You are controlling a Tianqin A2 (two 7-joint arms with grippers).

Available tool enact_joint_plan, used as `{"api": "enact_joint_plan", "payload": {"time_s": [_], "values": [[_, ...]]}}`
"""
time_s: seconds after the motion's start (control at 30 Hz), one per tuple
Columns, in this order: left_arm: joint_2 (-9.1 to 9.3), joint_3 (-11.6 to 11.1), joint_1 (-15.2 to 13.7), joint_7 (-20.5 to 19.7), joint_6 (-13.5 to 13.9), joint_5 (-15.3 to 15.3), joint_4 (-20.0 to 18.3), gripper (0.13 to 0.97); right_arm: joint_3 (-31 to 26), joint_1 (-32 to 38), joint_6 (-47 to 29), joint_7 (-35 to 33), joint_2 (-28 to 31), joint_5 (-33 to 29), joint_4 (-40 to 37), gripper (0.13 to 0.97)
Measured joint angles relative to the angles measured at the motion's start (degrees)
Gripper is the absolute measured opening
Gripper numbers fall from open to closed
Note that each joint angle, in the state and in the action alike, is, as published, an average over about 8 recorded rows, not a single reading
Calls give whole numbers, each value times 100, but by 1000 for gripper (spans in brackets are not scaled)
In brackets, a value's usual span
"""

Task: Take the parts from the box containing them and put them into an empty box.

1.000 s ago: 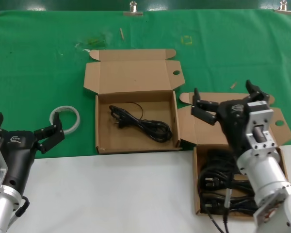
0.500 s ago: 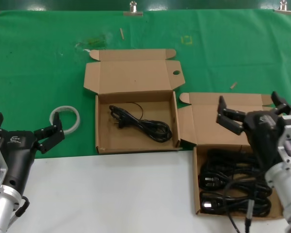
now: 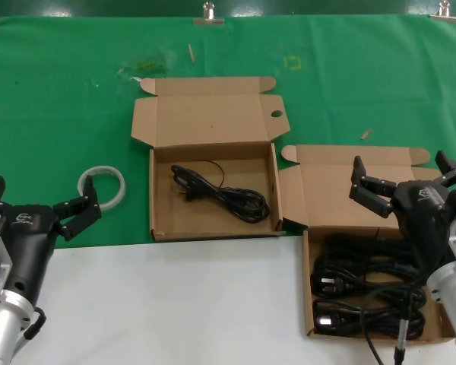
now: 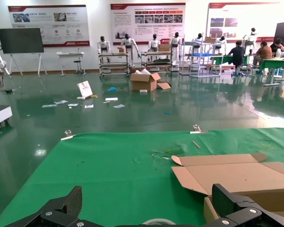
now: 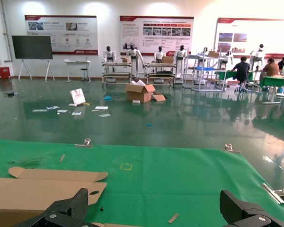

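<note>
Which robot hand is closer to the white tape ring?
The left. The left gripper sits open just beside the white tape ring on the green cloth. The right gripper is far across, open above the box of black cords.

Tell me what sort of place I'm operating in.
Likely a robotics lab or exhibition hall: humanoid robots at racks, wall posters, and cartons on a glossy floor lie beyond the green work table.

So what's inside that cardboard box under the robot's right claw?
The box holds several coiled black power cords with plugs. The open right gripper and its arm cover the far right side, so the exact cord count is hidden.
</note>
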Motion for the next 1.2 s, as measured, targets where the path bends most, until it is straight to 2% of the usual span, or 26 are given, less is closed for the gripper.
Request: {"api": "enact_joint_plan", "payload": {"time_s": [1.2], "values": [[0, 0, 0, 0, 0, 0, 0, 965, 0, 0, 0, 0, 0, 0, 0, 966]]}}
